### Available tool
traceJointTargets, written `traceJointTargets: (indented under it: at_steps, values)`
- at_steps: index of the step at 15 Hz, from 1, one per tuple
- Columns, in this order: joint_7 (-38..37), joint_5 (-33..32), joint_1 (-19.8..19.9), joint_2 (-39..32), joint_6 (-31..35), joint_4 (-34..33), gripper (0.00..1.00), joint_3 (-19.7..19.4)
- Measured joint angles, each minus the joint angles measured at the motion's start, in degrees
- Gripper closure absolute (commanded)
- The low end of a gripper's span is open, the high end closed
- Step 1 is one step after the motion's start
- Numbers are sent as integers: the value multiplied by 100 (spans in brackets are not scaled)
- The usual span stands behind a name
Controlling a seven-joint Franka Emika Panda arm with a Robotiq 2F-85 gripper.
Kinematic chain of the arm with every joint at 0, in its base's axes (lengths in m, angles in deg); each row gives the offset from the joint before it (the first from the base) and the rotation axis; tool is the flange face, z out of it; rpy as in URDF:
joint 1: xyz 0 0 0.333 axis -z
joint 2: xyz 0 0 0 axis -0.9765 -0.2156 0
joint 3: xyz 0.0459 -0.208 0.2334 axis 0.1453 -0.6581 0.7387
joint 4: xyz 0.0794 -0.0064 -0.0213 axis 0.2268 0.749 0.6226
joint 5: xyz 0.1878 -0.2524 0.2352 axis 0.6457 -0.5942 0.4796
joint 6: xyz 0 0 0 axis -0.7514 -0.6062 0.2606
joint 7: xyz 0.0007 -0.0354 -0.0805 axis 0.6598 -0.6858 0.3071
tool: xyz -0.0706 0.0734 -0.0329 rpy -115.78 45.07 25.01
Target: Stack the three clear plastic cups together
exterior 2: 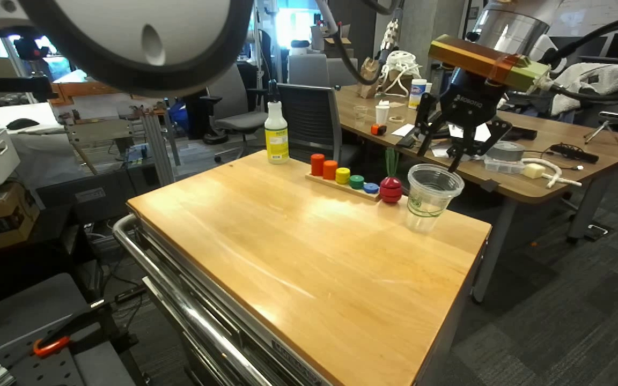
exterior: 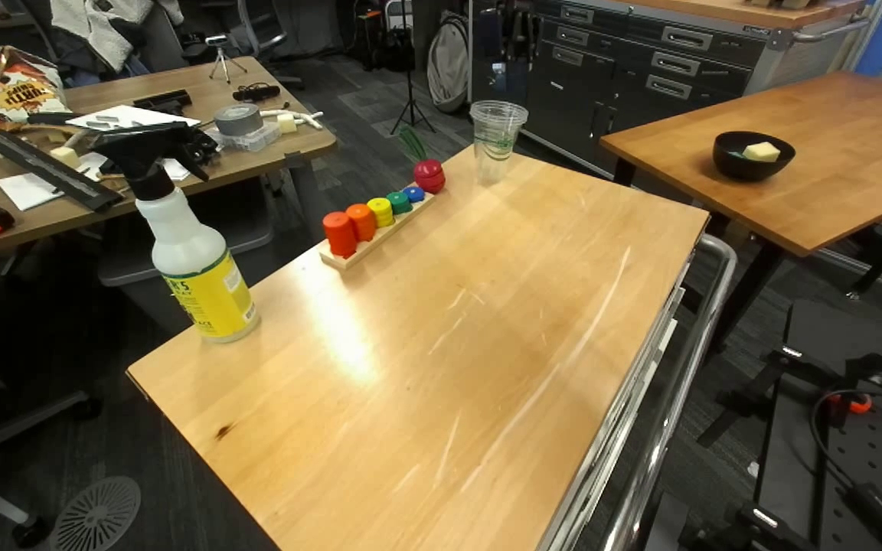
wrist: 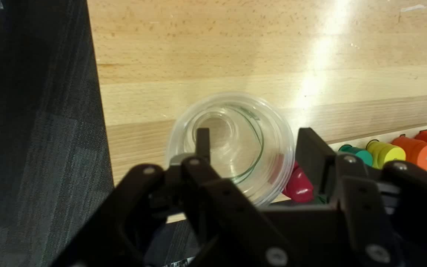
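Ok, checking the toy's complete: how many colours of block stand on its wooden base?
5: red, orange, yellow, green, blue, in that order along the base; blue, nearest the clear cups, is hidden in the wrist view.

It looks like a robotics lab in an office. A robot arm (exterior 2: 196,27) looms near left in an exterior view, with an office chair (exterior 2: 309,112) and a cluttered desk (exterior 2: 518,186) farther back.

FLOOR: dark grey carpet (exterior 2: 545,316) | FURNITURE: bench (exterior: 441,367) of pale, scratched wood, metal rail (exterior: 684,383) along one side; brown desk (exterior: 299,145); office chairs (exterior 2: 306,118); dark drawer cabinet (exterior: 617,76); orange-brown table (exterior: 854,153) | STRUCTURE: grey column (exterior 2: 419,37) | LIGHT: white-blue glow (exterior 2: 298,24) in the background, glare (exterior: 341,329) on the bench
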Motion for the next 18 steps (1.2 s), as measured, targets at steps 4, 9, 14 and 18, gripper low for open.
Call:
traceJointTargets:
  at_steps: [4,9,14,18]
  values:
    - [-2,-114,4,-1,-245,-181,0,-6]
    - [105,-734,-82,400,-1225,-609,1,-95]
    - [191,-1039,-337,1359,-1756,-696,0,-169]
    - [40,-827,-506,2085,-1907,-762,0,-2]
